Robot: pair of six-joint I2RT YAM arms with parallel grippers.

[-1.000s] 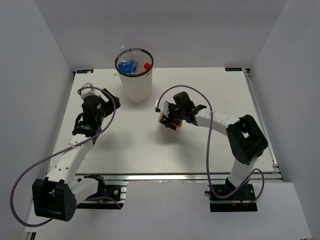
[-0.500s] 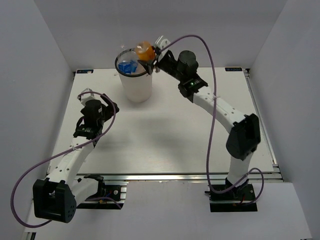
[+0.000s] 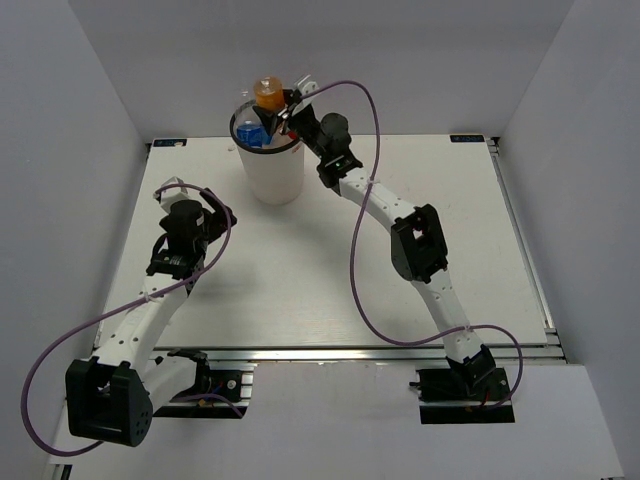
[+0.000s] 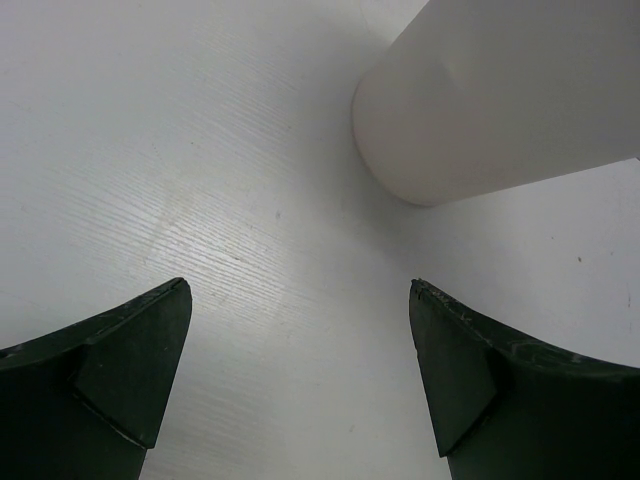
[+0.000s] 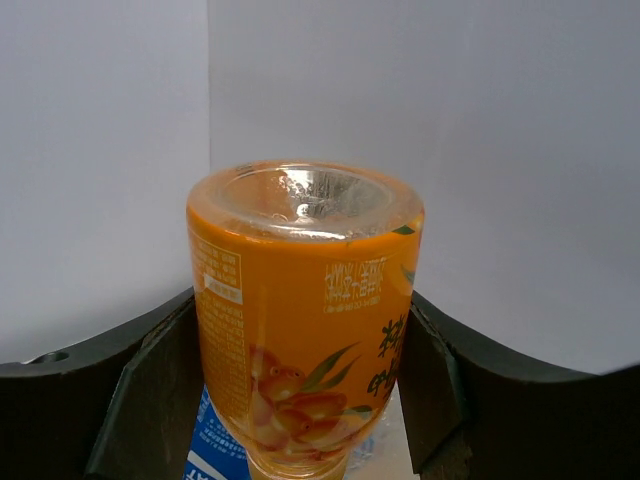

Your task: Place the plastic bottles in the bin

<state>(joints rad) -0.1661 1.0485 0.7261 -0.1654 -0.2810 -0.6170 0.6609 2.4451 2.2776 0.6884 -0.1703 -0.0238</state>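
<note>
Orange plastic fills the right wrist view: one of the short orange bottles [image 5: 310, 320] sits between the right gripper [image 5: 305, 405] fingers [image 5: 140, 390], which press against both of its sides, so the jaws are closed on it with only the bottle's width between them. Its dimpled clear base points up in that view, and its cap end is hidden below the frame. From the top camera the right arm reaches far across the tabletop [image 3: 400, 290] toward the far edge, and the right gripper [image 3: 272, 104] holds the orange bottle [image 3: 267, 92] in the air over the mouth of the bin [image 3: 272, 172], above the far side of its black rim and not touching it. The bin stands upright close to the far edge, left of the middle and nearer the far-left corner than the far-right one. Inside it a bottle with a blue label [image 3: 251, 132] lies against the left wall, and the same blue label [image 5: 215, 450] shows just under the orange bottle in the right wrist view. How many other bottles are in the bin cannot be told. The left gripper [image 3: 215, 212] sits over the left part of the tabletop, nearer the left edge than the middle, and well apart from the bin, on the bin's near-left side. In the left wrist view the left gripper [image 4: 300, 385] has its two dark fingers [image 4: 100, 390] spread wide with nothing between them except the bare white tabletop [image 4: 200, 180], and the bin's white wall [image 4: 500, 100] rises ahead at the upper right.
</note>
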